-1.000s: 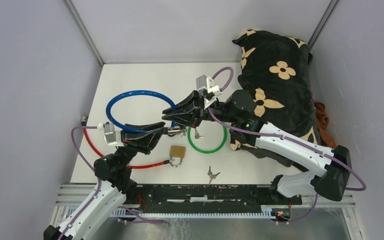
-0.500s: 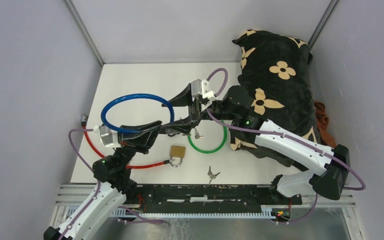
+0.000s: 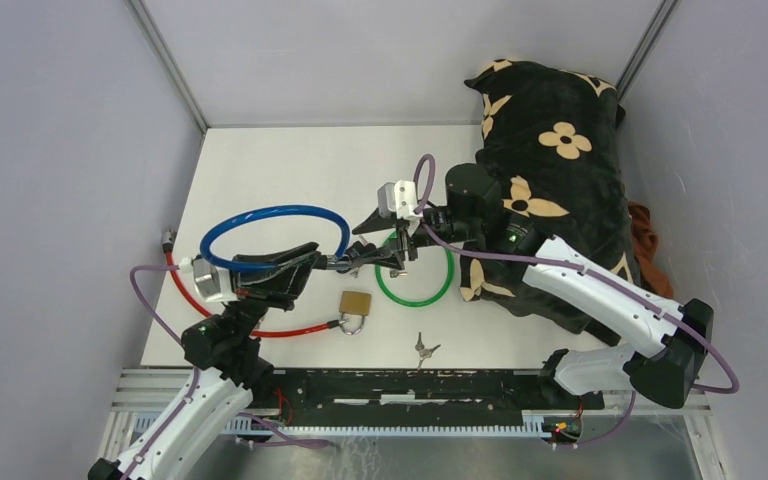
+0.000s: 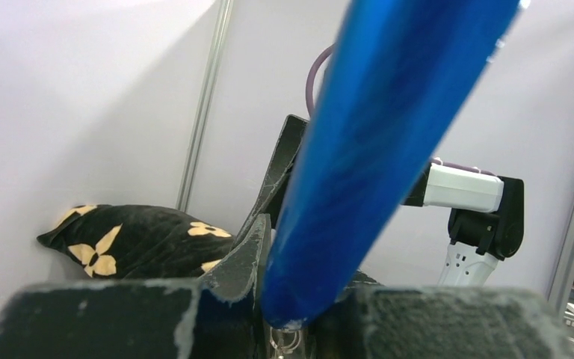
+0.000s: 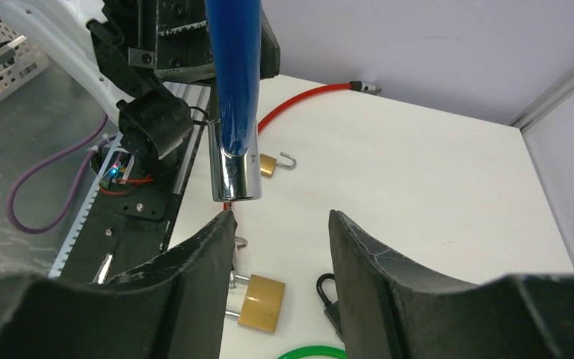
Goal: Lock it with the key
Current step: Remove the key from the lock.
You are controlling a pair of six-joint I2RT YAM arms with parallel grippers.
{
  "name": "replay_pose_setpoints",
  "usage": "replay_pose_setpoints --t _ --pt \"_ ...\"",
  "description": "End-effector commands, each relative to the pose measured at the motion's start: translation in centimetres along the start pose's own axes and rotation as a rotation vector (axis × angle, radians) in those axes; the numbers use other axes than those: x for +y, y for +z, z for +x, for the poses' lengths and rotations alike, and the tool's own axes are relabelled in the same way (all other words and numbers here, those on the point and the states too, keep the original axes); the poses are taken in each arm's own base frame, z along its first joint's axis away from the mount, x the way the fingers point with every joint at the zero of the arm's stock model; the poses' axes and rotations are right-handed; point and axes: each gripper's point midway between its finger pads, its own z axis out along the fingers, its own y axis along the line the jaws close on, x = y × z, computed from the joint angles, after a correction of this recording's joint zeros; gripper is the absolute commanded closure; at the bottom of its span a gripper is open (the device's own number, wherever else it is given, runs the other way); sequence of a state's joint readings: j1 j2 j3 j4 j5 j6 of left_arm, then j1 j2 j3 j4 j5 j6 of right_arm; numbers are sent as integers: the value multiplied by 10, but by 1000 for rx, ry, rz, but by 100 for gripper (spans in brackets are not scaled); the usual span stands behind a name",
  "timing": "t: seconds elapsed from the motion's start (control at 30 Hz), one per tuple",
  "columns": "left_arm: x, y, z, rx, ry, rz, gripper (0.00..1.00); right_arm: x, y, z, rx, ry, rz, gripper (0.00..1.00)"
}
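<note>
- Blue plastic-coated cable lock (image 5: 233, 75): it forms a wide loop raised above the left half of the white bench (image 3: 280, 160). One end hangs down and finishes in a chrome metal cap (image 5: 235, 176).
- Red coated cable (image 3: 300, 328): it lies flat on the bench under and to the left of the blue loop, curving along toward the near edge.
- Left pincer (image 3: 277, 271): clenched on the blue cable a little above the chrome cap, holding that end in the air. The left wrist view shows the blue cable wedged between its black fingers.
- Brass padlock (image 3: 356, 302): it rests on the bench just beside the red cable's end, with its steel shackle pointing toward the near edge.
- Right pincer (image 5: 282, 221): released, with its two black fingers spread and nothing between them. It faces the left pincer, and the chrome cap hangs just above one fingertip without being gripped.
- Second brass padlock (image 5: 260, 301): it lies on the bench beneath the left pincer.
- Green coated cable ring (image 3: 415, 304): it lies flat on the bench, partly under the right pincer.
- Small bunch of silver keys (image 3: 423, 348): it sits alone on the bench near the front edge, well apart from both pincers and just right of the first padlock.
- Black plush cushion with tan flower shapes (image 3: 550, 150): it fills the far right corner behind the right arm.
</note>
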State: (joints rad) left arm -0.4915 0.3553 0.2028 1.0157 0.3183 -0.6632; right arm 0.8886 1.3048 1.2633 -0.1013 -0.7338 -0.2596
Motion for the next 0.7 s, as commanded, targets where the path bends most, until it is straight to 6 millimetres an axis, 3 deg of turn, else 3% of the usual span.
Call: replay_pose_setpoints --t 0.0,0.23,0.5,0.67 --pt "-5 4 -22 -80 65 17 98 7 1 -7 13 -11 -36 45" --pt "-3 3 -21 -74 70 6 98 17 -3 3 51 -1 -58 40" --pt "-1 2 -20 -72 74 2 98 21 -4 0 33 22 -48 40" --pt "1 3 -18 -66 73 -2 98 24 6 -6 16 16 -6 44"
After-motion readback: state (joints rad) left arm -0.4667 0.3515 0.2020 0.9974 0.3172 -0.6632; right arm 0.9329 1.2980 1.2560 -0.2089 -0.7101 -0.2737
